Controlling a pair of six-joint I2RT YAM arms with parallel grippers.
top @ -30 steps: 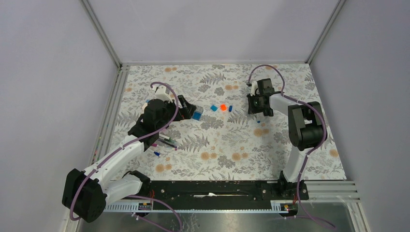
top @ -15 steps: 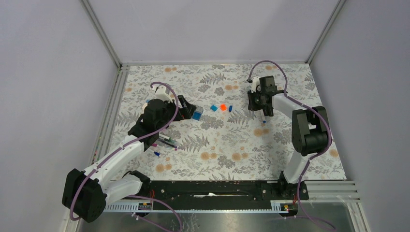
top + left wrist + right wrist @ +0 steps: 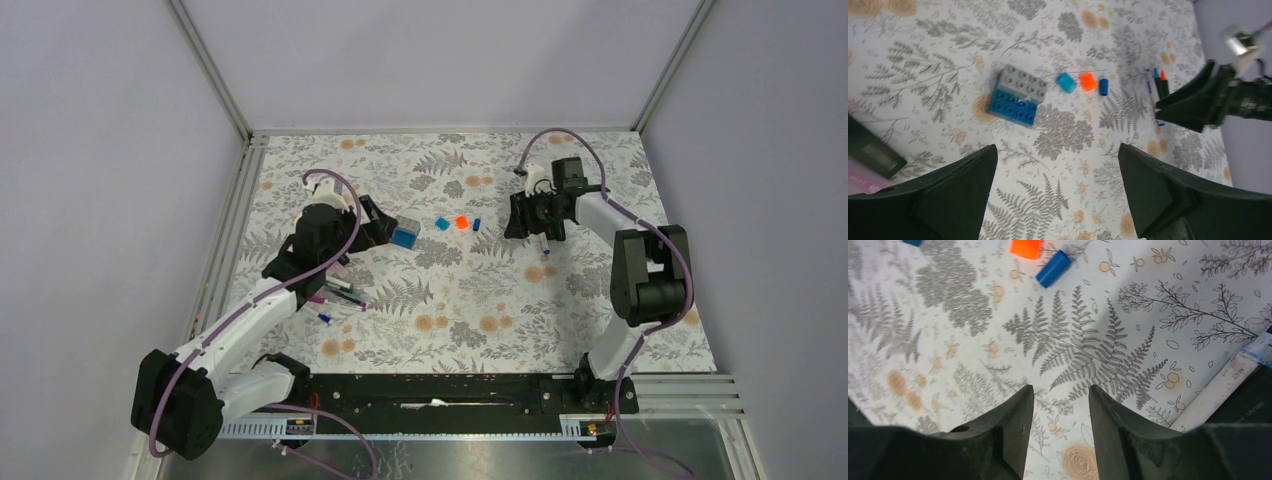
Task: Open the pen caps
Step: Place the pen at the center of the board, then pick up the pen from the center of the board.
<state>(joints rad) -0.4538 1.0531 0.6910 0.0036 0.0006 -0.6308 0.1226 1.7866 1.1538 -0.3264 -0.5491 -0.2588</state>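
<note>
Two arms: left arm (image 3: 250,310) and right arm (image 3: 640,270) were rooted at the near edge of the floral tabletop (image 3: 600,330), each reaching away up its own side.
Near left: a pen cluster (image 3: 338,292) lay fanned out beside the left arm, with a small blue piece (image 3: 324,318) just nearer. It was too small to call as a cap or a pen end.
Left end effector (image 3: 1057,150): gaping wide and holding nothing, it hovered over bare tabletop and pointed at the block.
Block: the blue-and-grey block (image 3: 1018,95) sat flat just beyond the left fingers, apart from them.
Caps: three were lined up in a short row between the two end effectors. The light-blue cap (image 3: 1066,82) lay nearest the block, the orange cap (image 3: 1088,81) was in the middle, and the dark-blue cap (image 3: 1103,86) lay on its side towards the right arm. All three were loose on the tabletop, gripped by nobody.
Right end effector (image 3: 1060,390): jaws were partly apart, with only fern print showing in the gap. It was low over the tabletop, and the caps lay ahead of it, untouched.
Right side: a white pen barrel (image 3: 1233,380) lay on the tabletop just beside the right-hand finger.
</note>
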